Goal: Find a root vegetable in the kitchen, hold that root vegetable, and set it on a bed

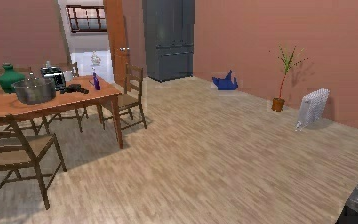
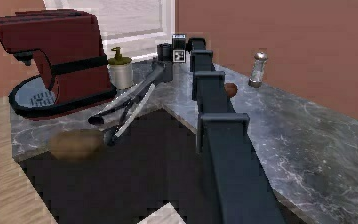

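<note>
I note a wooden dining table (image 1: pixel 49 104) on plank flooring (image 1: pixel 207 150); chairs (image 1: pixel 135 92) surround it, a dark cabinet (image 1: pixel 169 40) stands beyond it, terracotta walls (image 1: pixel 249 35) behind.

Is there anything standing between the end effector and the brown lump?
Nothing visible does. The brown lump is at the end effector's fingertips, off the counter, with no thing between them. The red coffee machine stands farther back.

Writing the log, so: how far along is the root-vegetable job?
Done: the find, as a brown potato-like lump hangs at the fingertips, past the counter's edge. Done too: the grasp. The fingers point at the lump, and the gripper holds it. Left: carrying it over and setting it on a bed.
</note>
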